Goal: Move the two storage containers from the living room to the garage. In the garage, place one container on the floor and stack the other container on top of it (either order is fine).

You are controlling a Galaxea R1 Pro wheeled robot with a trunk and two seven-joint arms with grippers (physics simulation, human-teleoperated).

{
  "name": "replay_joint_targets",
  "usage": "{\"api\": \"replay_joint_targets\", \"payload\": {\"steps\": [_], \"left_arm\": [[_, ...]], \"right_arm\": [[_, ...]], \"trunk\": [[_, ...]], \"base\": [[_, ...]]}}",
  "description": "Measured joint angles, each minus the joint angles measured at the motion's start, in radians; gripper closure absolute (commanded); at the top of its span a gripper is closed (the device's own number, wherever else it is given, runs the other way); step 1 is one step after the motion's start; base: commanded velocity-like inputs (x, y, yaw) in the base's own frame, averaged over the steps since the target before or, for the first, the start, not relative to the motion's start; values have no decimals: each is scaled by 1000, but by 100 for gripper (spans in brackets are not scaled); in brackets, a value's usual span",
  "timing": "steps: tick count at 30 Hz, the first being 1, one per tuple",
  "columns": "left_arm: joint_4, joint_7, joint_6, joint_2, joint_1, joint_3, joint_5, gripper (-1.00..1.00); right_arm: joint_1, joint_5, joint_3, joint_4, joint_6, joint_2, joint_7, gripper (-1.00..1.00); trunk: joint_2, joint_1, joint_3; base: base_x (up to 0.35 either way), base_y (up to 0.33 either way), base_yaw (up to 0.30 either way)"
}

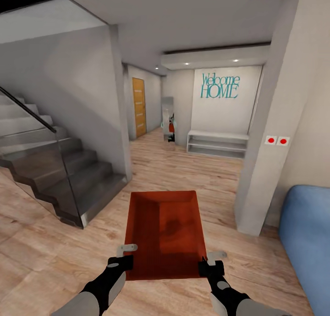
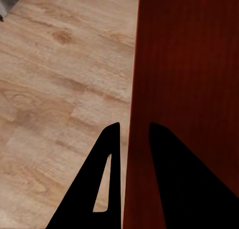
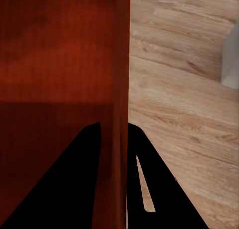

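While the orange-red rectangular open-top plastic container hangs between them above the light wood plank floor, the left tool pinches its left wall and the right tool its right wall, each narrowed onto the thin rim. Carrying it well probably means keeping both tools level. The grey staircase lies ahead left, the blue sofa right.
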Motion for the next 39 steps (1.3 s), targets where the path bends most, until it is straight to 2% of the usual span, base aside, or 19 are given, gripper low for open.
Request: {"api": "replay_joint_targets", "payload": {"steps": [34,39], "left_arm": [[1,0,1,0,0,0,-1,100],[1,0,1,0,0,0,0,100]], "right_arm": [[0,-3,0,1,0,-1,4,100],[0,-3,1,1,0,-1,3,100]], "trunk": [[0,0,0],[0,0,0]], "base": [[322,0,0],[322,0,-115]]}}
